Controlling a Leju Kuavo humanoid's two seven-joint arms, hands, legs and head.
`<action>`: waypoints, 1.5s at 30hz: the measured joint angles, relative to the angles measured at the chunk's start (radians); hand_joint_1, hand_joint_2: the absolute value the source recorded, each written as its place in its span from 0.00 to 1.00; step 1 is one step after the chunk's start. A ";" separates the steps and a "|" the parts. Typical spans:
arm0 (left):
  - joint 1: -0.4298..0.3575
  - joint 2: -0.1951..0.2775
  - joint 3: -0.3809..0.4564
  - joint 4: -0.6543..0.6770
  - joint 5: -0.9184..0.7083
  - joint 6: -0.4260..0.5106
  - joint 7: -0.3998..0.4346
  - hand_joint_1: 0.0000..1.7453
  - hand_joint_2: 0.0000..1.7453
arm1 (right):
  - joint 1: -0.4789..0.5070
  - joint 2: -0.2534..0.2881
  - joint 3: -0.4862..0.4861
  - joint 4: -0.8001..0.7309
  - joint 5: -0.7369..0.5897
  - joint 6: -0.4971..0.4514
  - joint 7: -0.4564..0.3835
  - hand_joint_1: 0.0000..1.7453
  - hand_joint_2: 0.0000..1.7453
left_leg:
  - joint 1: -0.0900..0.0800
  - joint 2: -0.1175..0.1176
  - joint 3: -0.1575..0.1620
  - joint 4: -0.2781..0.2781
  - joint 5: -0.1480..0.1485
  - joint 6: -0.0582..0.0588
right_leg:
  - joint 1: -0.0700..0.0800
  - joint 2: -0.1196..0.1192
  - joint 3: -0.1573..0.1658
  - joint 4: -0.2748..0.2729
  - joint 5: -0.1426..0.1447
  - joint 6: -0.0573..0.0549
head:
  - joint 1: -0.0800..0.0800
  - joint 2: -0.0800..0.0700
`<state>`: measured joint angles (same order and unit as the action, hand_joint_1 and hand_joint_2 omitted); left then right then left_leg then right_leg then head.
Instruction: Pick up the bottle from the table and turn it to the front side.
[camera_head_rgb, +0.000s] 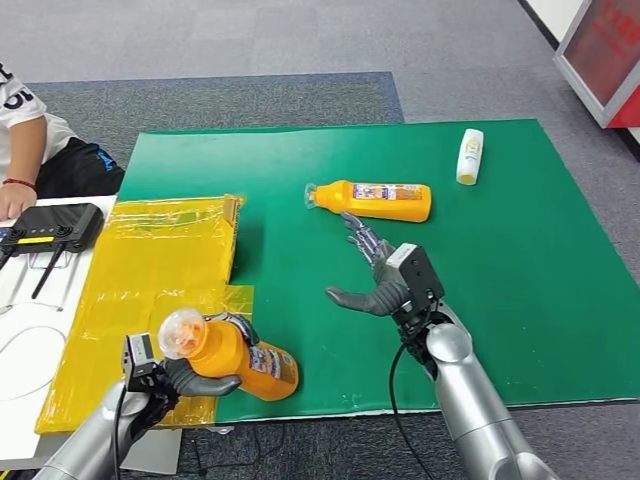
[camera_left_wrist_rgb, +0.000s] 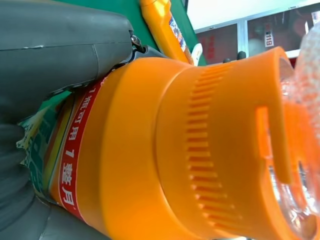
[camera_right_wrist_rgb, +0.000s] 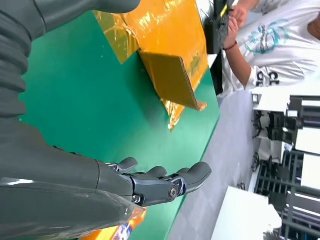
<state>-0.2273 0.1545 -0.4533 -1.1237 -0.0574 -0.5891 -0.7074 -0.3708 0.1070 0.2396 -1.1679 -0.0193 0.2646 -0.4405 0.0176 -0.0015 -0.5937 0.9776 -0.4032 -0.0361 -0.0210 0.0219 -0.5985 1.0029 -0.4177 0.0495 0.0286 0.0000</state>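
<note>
Green table mat (camera_head_rgb: 528, 260) | left hand (camera_head_rgb: 198, 378) grips orange bottle (camera_head_rgb: 234, 358) | right hand (camera_head_rgb: 371, 275) spread, holding nothing

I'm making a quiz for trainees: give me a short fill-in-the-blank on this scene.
1. The left hand holds an ____ bottle.
2. The right hand is ____, holding nothing.
3. The second orange bottle lies on the ____ mat.
4. The small white bottle lies near the mat's ____ edge.

Missing: orange; open; green; far

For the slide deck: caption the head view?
Left hand holds orange plastic bottle; open right hand nears second.
</note>
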 joint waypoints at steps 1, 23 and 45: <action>-0.001 0.008 -0.006 -0.005 -0.007 0.009 0.000 1.00 1.00 | 0.004 -0.003 -0.012 -0.010 0.000 0.002 0.000 0.00 1.00 | 0.000 0.000 0.000 0.000 0.000 0.000 | 0.000 0.000 0.001 0.000 0.000 0.000 | 0.000 0.000; -0.071 0.129 -0.064 -0.087 -0.159 0.206 0.124 1.00 1.00 | 0.023 -0.016 -0.063 -0.006 0.008 0.003 -0.015 0.00 1.00 | 0.001 0.000 0.011 0.000 0.003 -0.001 | 0.001 0.000 0.011 0.000 0.002 -0.001 | 0.000 0.000; -0.515 0.385 -0.352 -0.135 -0.272 0.024 0.483 1.00 1.00 | 0.057 -0.022 -0.090 -0.005 0.046 0.009 -0.001 0.00 1.00 | 0.002 0.001 -0.010 0.000 0.010 -0.002 | 0.002 0.001 -0.011 0.000 0.010 0.000 | 0.000 0.000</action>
<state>-0.7419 0.5399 -0.8057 -1.2586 -0.3293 -0.5656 -0.2240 -0.3141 0.0852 0.1498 -1.1727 0.0272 0.2740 -0.4418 0.0194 -0.0010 -0.6040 0.9780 -0.3936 -0.0376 -0.0191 0.0231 -0.6094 1.0033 -0.4080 0.0490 0.0285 0.0000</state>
